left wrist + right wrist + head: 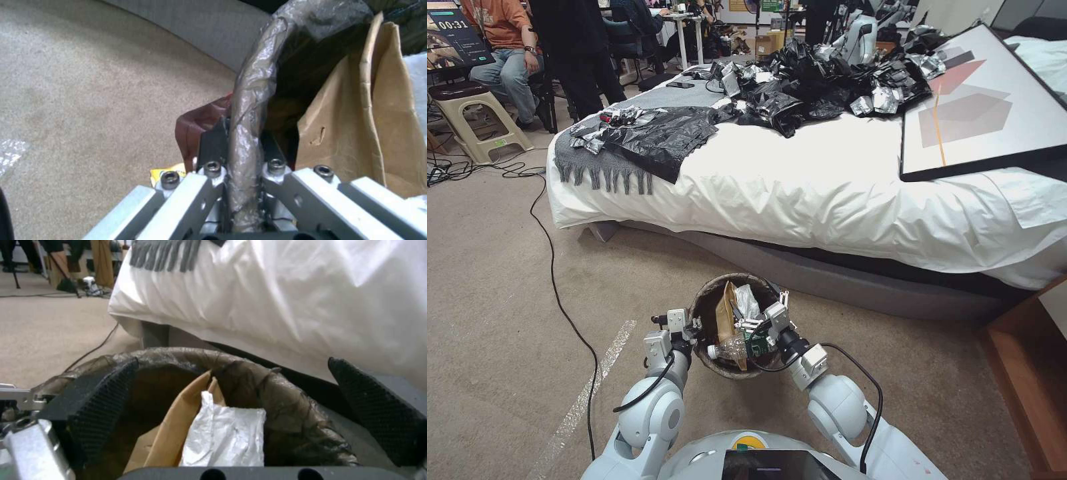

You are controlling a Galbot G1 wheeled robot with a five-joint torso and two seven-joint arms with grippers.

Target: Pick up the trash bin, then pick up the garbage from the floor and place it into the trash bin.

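Beige carpet runs beside a white-sheeted bed (840,193), and just before it the left hand (242,146) is clenched on the liner-wrapped rim of the trash bin (707,300) — one finger inside, one outside. Over the bin's mouth the right hand (764,320) hangs released, its dark ribbed pads (104,400) spread well apart with nothing between them. Inside the bin stand a tan paper bag (178,433) and a crumpled silvery packet (227,436), touching each other, with a small clear bottle (728,348) lying near the robot's side. Farther out — shiny black plastic bags (800,80) heaped on the bed, a framed picture (987,100) leaning at its right, and a black cable (554,273) trailing across the carpet.
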